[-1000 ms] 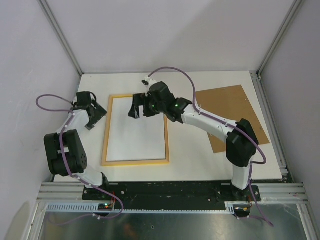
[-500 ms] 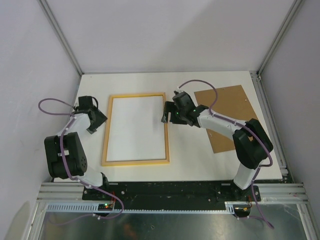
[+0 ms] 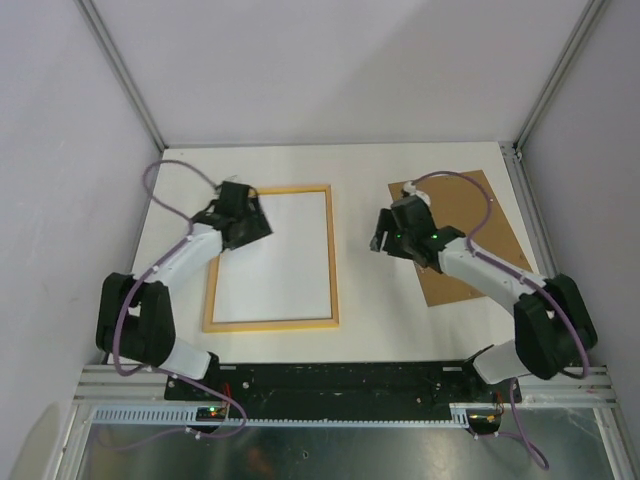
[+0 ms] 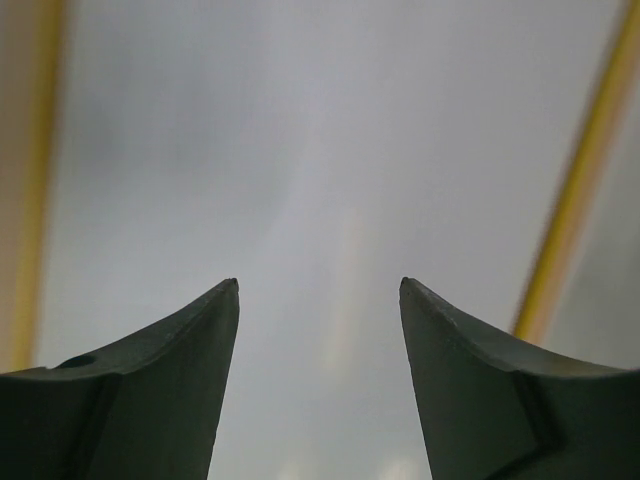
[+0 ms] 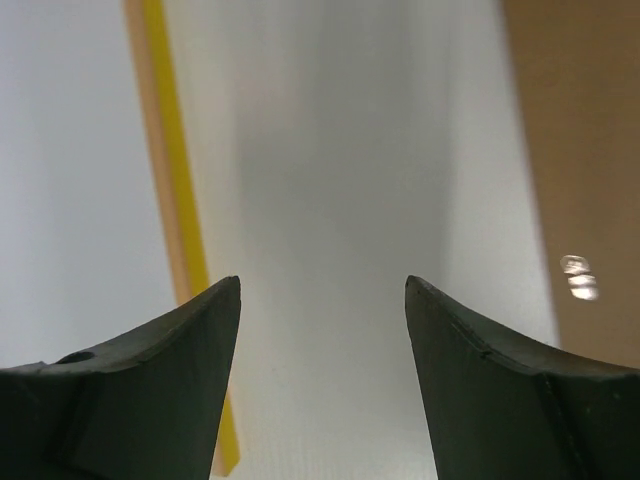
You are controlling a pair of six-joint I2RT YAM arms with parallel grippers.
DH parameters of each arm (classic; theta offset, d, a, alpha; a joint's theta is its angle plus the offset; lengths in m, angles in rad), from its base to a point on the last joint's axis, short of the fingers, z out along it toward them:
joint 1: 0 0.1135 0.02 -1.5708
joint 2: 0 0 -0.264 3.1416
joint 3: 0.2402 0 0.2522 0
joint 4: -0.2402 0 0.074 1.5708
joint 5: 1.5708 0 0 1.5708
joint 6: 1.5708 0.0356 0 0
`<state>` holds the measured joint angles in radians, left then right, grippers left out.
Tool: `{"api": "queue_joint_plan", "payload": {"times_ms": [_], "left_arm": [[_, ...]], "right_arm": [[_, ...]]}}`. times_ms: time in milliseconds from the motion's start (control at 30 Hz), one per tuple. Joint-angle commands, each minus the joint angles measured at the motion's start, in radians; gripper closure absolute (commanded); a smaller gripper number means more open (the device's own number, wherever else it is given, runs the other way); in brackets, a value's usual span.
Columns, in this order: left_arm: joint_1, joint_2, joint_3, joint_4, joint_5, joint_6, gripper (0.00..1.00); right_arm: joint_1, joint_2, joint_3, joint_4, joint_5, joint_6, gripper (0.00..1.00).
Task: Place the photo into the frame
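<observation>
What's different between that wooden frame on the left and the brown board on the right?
The frame is a thin pale-wood border, white inside; the brown board is one solid sheet. The frame lies square to the table edges; the board sits askew. The frame looks somewhat larger than the board. Both are rectangles lying flat.

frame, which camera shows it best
The top external view: the frame lies flat there with nearly its whole rectangle visible, only the far left corner hidden by the left arm. The left wrist view shows just blurred yellow strips at both sides; the right wrist view shows one yellow edge.
</observation>
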<state>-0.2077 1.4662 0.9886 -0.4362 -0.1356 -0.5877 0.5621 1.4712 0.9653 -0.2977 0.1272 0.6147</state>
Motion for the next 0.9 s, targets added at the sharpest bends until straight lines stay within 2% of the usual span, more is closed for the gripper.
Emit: {"api": "queue_joint_plan", "payload": {"times_ms": [0, 167, 300, 433, 567, 867], "left_arm": [[-0.224, 0.034, 0.109, 0.007, -0.002, -0.067, 0.29], [-0.470, 0.210, 0.297, 0.015, 0.009, -0.097, 0.29], [-0.579, 0.363, 0.433, 0.024, 0.077, -0.105, 0.29], [-0.618, 0.480, 0.520, 0.037, 0.155, -0.100, 0.30], [-0.624, 0.537, 0.543, 0.049, 0.182, -0.089, 0.30], [-0.596, 0.544, 0.467, 0.067, 0.175, -0.079, 0.30]], "right_arm": [[-0.114, -0.124, -0.060, -0.054, 0.110, 0.029, 0.31], [-0.259, -0.203, -0.152, -0.078, 0.102, 0.028, 0.35], [-0.323, -0.229, -0.203, -0.076, 0.097, 0.021, 0.37], [-0.353, -0.215, -0.234, -0.060, 0.081, 0.010, 0.47], [-0.345, -0.172, -0.248, -0.038, 0.072, 0.004, 0.56], [-0.278, -0.043, -0.254, 0.029, 0.081, 0.012, 0.63]]}}
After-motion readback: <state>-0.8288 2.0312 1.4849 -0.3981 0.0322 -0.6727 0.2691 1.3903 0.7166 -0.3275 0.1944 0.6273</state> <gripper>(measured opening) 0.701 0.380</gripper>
